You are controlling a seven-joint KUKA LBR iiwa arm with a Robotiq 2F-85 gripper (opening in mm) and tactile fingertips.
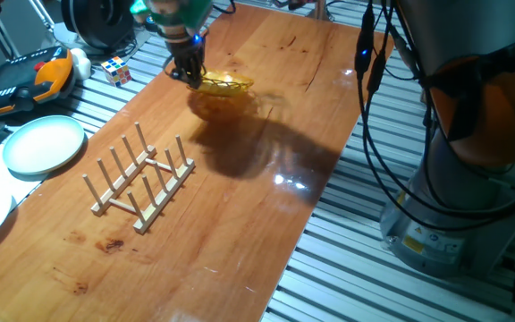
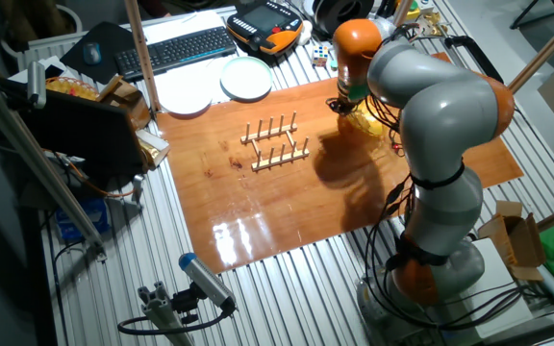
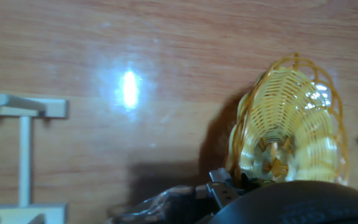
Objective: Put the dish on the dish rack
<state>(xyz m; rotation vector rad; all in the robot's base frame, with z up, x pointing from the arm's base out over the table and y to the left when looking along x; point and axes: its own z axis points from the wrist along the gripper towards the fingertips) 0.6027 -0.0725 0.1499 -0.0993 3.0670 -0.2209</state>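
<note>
Tool [image 1: 189, 72] closed on near rim of dish [image 1: 223, 88], amber and ribbed, held tilted above far part of desk [image 1: 240, 215]. Dish [image 3: 291, 121] seen edge-up in hand view, clear of desk surface. Dish rack [image 1: 139, 182] standing on desk, well apart to the left. White plate [image 1: 45, 144] beyond left desk edge.
</note>
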